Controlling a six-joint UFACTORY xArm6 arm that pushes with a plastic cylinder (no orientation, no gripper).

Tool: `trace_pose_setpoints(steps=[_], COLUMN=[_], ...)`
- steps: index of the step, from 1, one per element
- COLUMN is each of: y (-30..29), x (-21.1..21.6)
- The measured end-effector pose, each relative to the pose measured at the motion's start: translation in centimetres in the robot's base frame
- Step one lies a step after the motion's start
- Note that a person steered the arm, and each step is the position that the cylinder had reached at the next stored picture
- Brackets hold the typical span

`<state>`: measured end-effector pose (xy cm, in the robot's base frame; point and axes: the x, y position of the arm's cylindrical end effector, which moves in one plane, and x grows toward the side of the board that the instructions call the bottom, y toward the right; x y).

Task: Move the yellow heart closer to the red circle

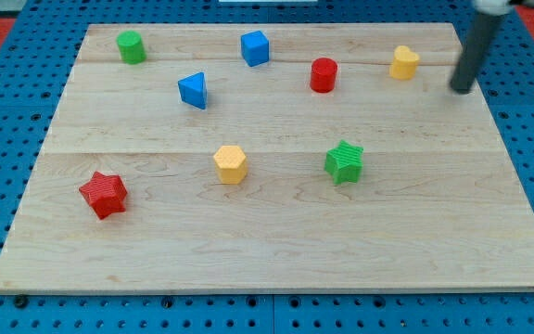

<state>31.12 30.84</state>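
**Yellow heart sits at the red circle's three o'clock, rod tip beyond it**

Wooden board, pale and planked, fills most of the camera view over a blue pegboard surface. I have no jaws to speak of, only a straight dark rod, so nothing about open or closed applies. My tip is moving fast near the board's right edge, at roughly four o'clock from the yellow heart and clearly apart from it, touching no block.

That heart lies near the view's top right. At its nine o'clock, near but apart, stands the red circle, a short upright cylinder. Farther along the same upper band, the blue cube sits at about ten o'clock from the red circle, and the green cylinder stands near the top left corner. A blue triangle lies at roughly seven o'clock from the blue cube.

Across the middle, a yellow hexagon-like block sits near the board's centre, with the green star at its three o'clock, well apart. The green star is at about five o'clock from the red circle. A red star lies toward the lower left, at about eight o'clock from the yellow hexagon-like block.
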Motion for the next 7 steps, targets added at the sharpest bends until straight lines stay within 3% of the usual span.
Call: trace_pose_setpoints(steps=[1, 2, 4, 6, 7], y=[2.5, -2.8, -12.0, -5.2, -10.9], x=[-7.2, -8.8, -3.0, -3.9, -1.8])
